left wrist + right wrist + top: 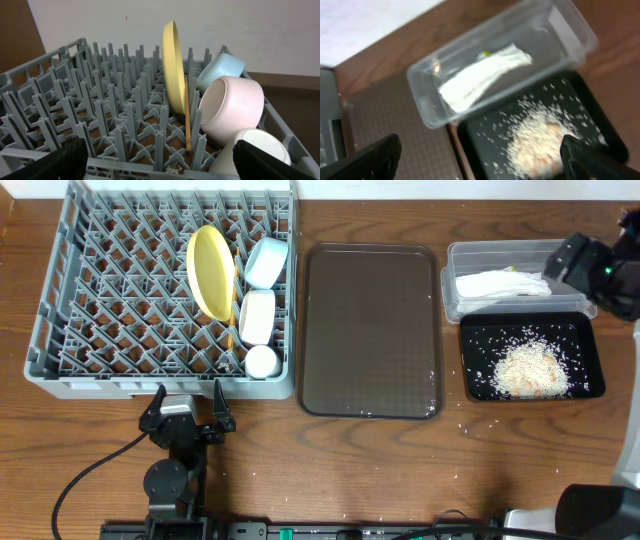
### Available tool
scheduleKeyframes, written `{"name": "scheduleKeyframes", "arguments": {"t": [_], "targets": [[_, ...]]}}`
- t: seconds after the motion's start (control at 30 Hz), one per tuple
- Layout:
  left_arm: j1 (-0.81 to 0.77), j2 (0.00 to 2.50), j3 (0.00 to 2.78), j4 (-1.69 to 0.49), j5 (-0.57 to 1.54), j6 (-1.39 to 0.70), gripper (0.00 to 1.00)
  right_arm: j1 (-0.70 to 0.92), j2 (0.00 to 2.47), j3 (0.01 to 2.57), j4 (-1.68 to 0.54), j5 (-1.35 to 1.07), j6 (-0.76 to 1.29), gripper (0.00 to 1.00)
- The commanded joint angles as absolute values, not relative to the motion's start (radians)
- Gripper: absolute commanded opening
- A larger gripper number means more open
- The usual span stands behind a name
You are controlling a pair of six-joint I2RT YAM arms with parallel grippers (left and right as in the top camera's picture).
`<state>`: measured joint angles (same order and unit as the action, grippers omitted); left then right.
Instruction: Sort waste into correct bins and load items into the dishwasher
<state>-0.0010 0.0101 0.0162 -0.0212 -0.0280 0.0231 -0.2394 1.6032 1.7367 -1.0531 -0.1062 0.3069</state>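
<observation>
The grey dish rack (100,300) holds the upright yellow plate (210,272), light blue bowl (267,262), white bowl (257,316), white cup (261,361) and chopsticks (188,115). My left gripper (187,402) is open and empty at the rack's front edge (160,160). The clear tub (420,95) holds the white napkin (480,75) and the yellow-green wrapper (486,53). The black tray (485,135) holds a pile of rice (540,135). My right gripper (480,155) is open and empty above the tub and black tray, and also shows in the overhead view (570,262).
The big brown serving tray (370,330) lies between the rack and the bins. A few rice grains (470,422) lie on the wooden table in front of the black tray. A cable (90,470) runs from the left gripper.
</observation>
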Motion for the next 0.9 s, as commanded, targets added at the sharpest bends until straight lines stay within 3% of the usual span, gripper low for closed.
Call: {"name": "scheduleKeyframes", "arguments": {"t": [0.0,0.1,0.23,0.43,0.73,0.87], "targets": [[0.002,0.005,0.004,-0.071,-0.037,0.029,0.94,-0.152,1.562,1.739,-1.05,-0.093,0.314,0.99],[0.002,0.005,0.004,-0.071,-0.037,0.029,0.94,-0.046,1.523,1.738,-1.022,-0.059,0.313,0.99],[0.002,0.005,0.004,-0.071,-0.037,0.029,0.94,0.065,1.456,1.713,-0.987,0.212,0.306,0.99],[0.002,0.005,0.004,-0.071,-0.037,0.029,0.94,0.145,1.273,1.478,-0.801,0.456,0.3,0.99],[0.002,0.005,0.004,-0.071,-0.037,0.029,0.94,0.086,0.849,0.772,-0.164,0.186,0.19,0.99],[0.002,0.005,0.004,-0.071,-0.037,0.029,0.94,0.077,0.678,0.517,-0.001,0.151,0.178,0.99]]}}
